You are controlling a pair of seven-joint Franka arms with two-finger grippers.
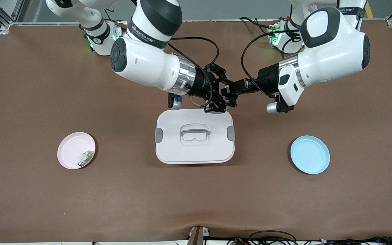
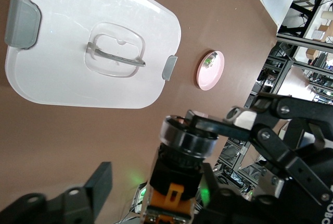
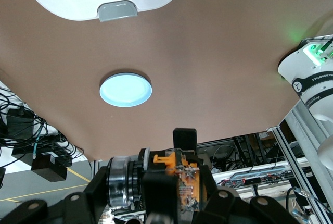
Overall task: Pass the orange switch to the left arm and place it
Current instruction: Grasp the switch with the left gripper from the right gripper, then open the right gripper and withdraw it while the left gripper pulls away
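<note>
Meeting above the box (image 1: 194, 136), right hand (image 1: 216, 98) grips orange switch (image 1: 230, 98); left hand (image 1: 234, 91) spread wide.

In the front view the switch (image 1: 230, 99) is mostly hidden among the black jaws where the two grippers meet above the box (image 1: 194, 136), so its shape cannot be read there. The left wrist view cuts off its lower end (image 2: 174, 182). The part on the pink plate (image 1: 76, 150) is too small to identify.
</note>
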